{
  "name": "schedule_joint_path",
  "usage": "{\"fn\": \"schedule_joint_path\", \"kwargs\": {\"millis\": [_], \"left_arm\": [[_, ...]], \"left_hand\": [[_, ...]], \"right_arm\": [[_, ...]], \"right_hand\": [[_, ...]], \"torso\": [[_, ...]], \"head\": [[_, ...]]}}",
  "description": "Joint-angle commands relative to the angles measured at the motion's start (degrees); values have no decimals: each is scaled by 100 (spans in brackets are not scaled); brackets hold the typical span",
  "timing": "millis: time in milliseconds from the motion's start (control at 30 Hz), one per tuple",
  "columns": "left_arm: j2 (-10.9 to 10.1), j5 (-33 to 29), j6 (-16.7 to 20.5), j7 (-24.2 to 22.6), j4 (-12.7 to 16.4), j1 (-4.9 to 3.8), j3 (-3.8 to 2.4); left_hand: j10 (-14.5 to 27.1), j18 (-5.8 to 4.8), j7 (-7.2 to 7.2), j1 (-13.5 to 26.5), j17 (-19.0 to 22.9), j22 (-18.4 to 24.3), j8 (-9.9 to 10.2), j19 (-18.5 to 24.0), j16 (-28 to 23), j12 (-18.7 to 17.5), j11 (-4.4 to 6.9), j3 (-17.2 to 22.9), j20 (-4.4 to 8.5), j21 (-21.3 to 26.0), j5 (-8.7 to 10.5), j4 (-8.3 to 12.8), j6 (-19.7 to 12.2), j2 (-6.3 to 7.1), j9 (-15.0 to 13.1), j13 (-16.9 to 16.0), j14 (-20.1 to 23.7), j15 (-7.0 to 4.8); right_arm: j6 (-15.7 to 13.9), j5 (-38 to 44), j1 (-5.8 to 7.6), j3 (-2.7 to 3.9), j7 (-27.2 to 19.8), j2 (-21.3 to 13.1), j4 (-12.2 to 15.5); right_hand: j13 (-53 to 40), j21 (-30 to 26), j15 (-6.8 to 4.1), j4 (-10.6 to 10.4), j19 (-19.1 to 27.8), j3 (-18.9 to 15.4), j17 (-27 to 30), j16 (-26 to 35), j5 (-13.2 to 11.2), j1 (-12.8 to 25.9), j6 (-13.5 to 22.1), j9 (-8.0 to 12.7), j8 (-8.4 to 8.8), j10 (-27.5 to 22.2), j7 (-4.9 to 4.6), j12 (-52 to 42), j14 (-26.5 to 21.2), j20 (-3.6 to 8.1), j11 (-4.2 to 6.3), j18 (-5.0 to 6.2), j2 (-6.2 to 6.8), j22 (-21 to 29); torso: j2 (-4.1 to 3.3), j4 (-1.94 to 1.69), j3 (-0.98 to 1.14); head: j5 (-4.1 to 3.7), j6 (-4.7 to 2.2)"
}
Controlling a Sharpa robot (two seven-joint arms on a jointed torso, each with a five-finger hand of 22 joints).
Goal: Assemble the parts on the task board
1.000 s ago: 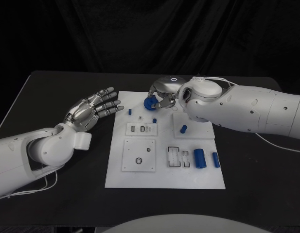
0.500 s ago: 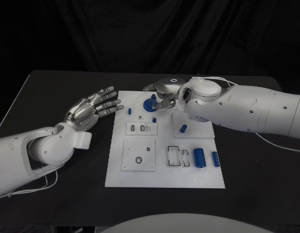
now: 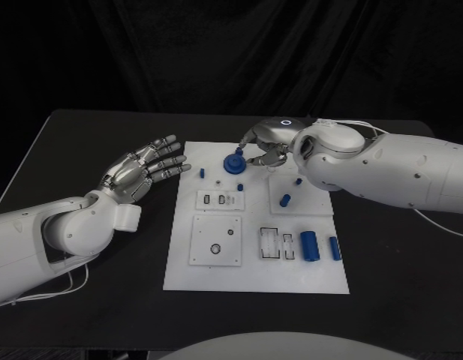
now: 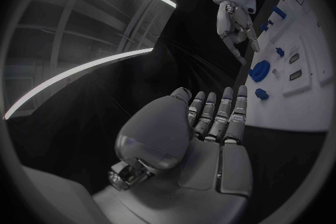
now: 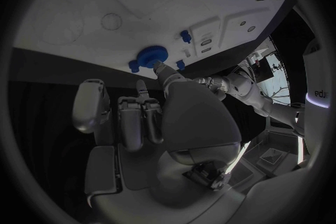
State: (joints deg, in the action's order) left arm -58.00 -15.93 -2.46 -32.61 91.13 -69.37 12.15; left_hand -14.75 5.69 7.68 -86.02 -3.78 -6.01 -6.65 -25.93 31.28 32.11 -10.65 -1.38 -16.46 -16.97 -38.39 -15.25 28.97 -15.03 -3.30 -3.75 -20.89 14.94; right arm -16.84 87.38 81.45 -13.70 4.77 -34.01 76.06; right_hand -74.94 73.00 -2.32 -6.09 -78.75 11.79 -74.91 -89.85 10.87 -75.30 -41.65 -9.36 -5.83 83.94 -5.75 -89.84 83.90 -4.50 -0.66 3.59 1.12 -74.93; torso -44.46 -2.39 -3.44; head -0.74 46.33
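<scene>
Our right robot hand [image 3: 266, 147] hung over the far edge of the board [image 3: 255, 274], fingers loosely apart, holding nothing we could see. In the right wrist view one fingertip [image 5: 159, 68] reached to the blue disc [image 3: 235, 163], touching it or just short of it; we could not tell which. The disc sat on the board's far end, just beside that hand and toward our left, with small blue pegs [image 3: 201, 172] close around it. It lay flat, broad face up, so we judged it had no long axis to line up with, only a rim to close on from above.

Our left robot hand [image 3: 142, 166] hovered over the bare worktop [image 3: 91, 142] off the board's left edge, palm up, fingers spread and straight, empty. It was well apart from the disc; the right hand was plainly the nearer.

Nearer us, two blue cylinders [image 3: 308, 244] lay along the board's right side, long axes running toward and away from us, beside the recessed slots [image 3: 214, 240]. Whether the disc was fully seated we could not say; if not, the right hand would need only a short move toward our left.
</scene>
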Motion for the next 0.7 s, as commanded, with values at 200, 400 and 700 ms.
{"fn": "schedule_joint_path", "kwargs": {"millis": [200,400,700], "left_arm": [[-67,-19,-27,-65,73,7,-5],[-91,-19,-17,-66,97,7,-5],[-52,-19,-46,-71,93,8,-5]], "left_hand": [[8,-44,34,-14,-2,5,-3,23,27,38,-43,58,-3,-29,-13,-10,23,49,-7,-9,10,35],[0,-45,35,-8,-3,4,-7,23,36,44,-49,81,-3,-33,-14,-9,32,63,-8,-10,5,38],[0,-45,35,-8,-3,4,-7,23,36,44,-49,81,-3,-33,-14,-9,32,63,-8,-10,5,38]], "right_arm": [[-430,32,268,-4,9,-1104,894],[-533,31,295,-37,-143,-1877,1263],[-528,-3,116,-51,-103,-2345,1143]], "right_hand": [[-1506,297,34,-124,-240,-59,-1509,-15,9,39,-474,-42,-125,606,15,-16,610,-1,-27,-15,-55,-1056],[-1449,192,-3,-219,-198,-79,-1509,-15,-43,30,-689,-38,-120,542,47,9,610,29,9,9,-21,-1020],[-1002,-183,-65,-419,-41,-129,-1325,217,-261,-55,-682,36,73,105,104,237,474,90,70,78,39,-905]], "torso": [[11,23,-5],[11,12,-6],[3,-10,-13]], "head": [[67,22],[49,38],[-17,9]]}}
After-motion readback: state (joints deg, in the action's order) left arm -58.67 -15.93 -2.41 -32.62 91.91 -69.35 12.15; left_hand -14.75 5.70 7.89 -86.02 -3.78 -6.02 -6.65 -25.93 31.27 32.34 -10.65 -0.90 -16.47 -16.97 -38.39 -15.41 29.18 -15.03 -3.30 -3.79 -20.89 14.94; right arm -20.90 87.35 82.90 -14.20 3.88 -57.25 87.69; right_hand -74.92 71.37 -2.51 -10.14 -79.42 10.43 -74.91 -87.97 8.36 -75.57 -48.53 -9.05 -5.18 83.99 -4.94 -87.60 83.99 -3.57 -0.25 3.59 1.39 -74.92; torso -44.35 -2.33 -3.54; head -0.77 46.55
